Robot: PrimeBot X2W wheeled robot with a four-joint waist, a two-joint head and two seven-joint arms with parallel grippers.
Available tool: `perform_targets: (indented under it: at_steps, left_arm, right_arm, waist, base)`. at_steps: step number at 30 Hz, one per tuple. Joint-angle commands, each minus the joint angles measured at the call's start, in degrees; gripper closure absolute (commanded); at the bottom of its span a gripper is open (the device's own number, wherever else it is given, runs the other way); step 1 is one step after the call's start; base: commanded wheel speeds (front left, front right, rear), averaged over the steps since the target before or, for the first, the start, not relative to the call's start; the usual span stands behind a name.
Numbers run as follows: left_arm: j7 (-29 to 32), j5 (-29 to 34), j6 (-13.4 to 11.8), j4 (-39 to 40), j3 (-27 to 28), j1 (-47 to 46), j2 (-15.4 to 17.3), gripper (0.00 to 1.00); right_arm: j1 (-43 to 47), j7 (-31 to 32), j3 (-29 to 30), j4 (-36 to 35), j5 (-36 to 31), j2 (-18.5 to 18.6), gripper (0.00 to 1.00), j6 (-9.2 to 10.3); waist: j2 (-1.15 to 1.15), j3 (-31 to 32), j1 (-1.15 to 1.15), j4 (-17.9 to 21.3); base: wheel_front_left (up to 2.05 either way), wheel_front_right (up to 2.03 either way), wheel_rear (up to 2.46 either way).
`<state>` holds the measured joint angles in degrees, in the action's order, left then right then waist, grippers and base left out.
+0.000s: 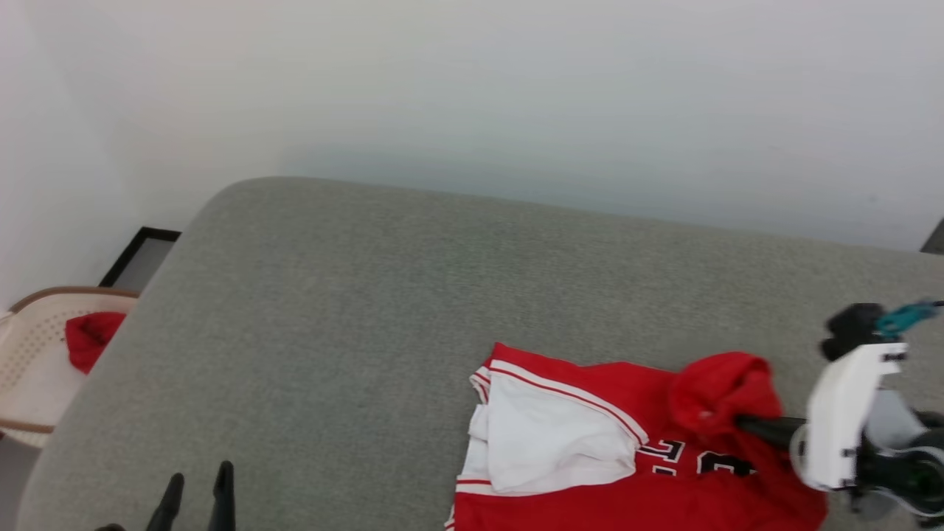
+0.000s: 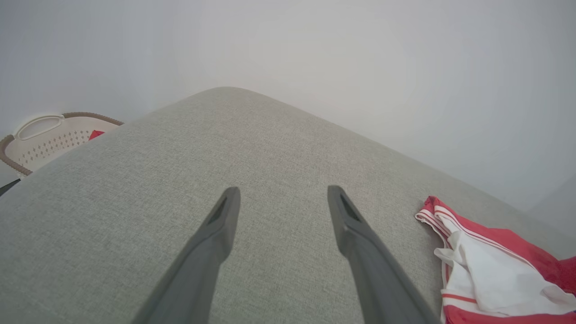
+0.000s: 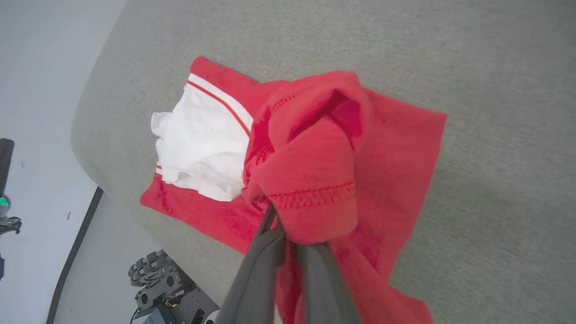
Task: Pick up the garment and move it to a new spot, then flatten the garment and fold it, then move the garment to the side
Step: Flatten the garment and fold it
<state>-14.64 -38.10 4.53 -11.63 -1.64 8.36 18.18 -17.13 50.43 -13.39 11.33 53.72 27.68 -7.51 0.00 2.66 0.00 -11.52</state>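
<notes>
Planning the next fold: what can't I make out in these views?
- Head view: the garment, cut off by the bottom edge; white sleeve and raised fold cover some numbers.
- Right wrist view: right gripper, tips buried in red cloth.
- Left wrist view: right edge cuts the garment.

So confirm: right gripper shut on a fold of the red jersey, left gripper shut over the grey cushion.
Not quite. The left gripper is open, jaws apart over the grey cushion, as the left wrist view shows. The right gripper is shut on the red jersey.
</notes>
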Motion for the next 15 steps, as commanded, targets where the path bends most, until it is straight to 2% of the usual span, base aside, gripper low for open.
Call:
perform_targets:
  at_steps: [1,7,15]
  left_arm:
    - [-0.25,0.61,-0.10,-0.04,-0.15,0.13,-0.30,0.00]
    - [-0.35,2.29,0.43,-0.85,-1.85,-1.62,-1.01,0.00]
    - [-0.42,4.67,1.05,-3.32,-5.11,-4.87,-2.31,0.00]
  right_arm:
    - [-0.94,-0.12,-0.99,-0.51,0.08,-1.32,1.00,0.04]
    - [-2.44,-1.30,-5.19,0.44,-1.04,-6.15,1.00,0.04]
    - [-5.16,-4.50,-10.24,4.53,-3.09,-10.51,1.00,0.04]
  waist:
    - [0.00,0.61,0.00,-1.28]
    - [0.00,1.41,0.00,-4.50]
    - [0.00,1.72,0.00,-8.98]
  base:
    - [0.00,0.00,0.00]
    - [0.00,0.00,0.00]
    - [0.00,0.00,0.00]
